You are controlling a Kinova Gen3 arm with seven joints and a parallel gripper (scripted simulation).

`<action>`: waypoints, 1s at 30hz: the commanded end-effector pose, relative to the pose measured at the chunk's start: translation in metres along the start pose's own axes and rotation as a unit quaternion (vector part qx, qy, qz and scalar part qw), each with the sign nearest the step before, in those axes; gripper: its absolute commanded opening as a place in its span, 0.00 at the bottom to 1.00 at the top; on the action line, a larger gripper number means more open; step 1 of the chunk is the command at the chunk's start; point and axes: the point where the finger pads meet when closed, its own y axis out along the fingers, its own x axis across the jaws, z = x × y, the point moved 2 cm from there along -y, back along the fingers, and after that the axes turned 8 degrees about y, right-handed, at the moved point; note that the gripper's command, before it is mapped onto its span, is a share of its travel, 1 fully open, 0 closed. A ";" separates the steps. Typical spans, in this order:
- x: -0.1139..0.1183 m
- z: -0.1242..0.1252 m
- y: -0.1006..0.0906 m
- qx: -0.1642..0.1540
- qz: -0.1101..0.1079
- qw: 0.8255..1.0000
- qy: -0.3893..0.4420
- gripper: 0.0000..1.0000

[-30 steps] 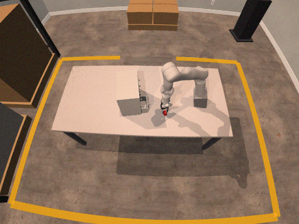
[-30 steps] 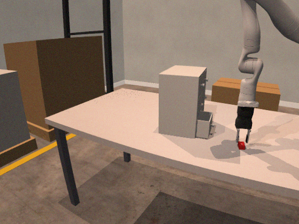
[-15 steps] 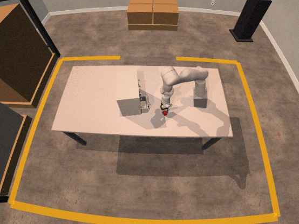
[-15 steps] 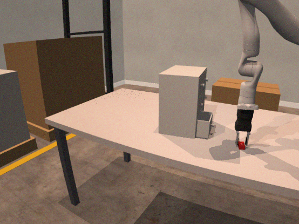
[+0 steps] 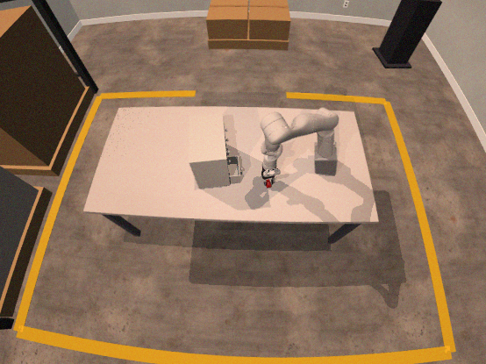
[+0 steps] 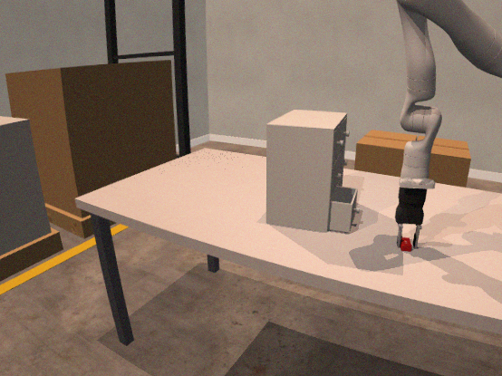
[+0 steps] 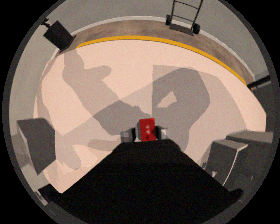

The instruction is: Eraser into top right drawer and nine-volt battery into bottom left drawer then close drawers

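We see a long, pale, rectangular table [image 5: 145, 150] [image 6: 181, 209] [image 7: 120, 60]. A light-grey jointed arm [image 5: 307, 125] [image 6: 419, 64] stands near its short edge, facing the drawer fronts of a grey box-shaped chest [image 5: 210, 141] [image 6: 296, 178] [image 7: 256, 162]. Our black two-finger tool [image 5: 268, 182] [image 6: 408, 245] [image 7: 145, 132] is open, gripping nothing. The chest's grey bottom-left drawer [image 5: 235, 179] [image 6: 341, 217] [image 7: 221, 155] juts out. Between our parted fingers sits the red block-shaped nine-volt battery [image 5: 268, 184] [image 6: 406, 245] [image 7: 147, 130], nearer the long edge away from the cartons [image 5: 228, 29] [image 6: 385, 157].
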 end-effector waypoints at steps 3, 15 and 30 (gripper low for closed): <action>0.003 0.002 0.001 0.002 -0.004 1.000 -0.001 0.81; 0.003 0.002 0.001 0.002 -0.004 1.000 -0.001 0.51; 0.003 0.002 0.001 0.002 -0.004 1.000 -0.001 0.51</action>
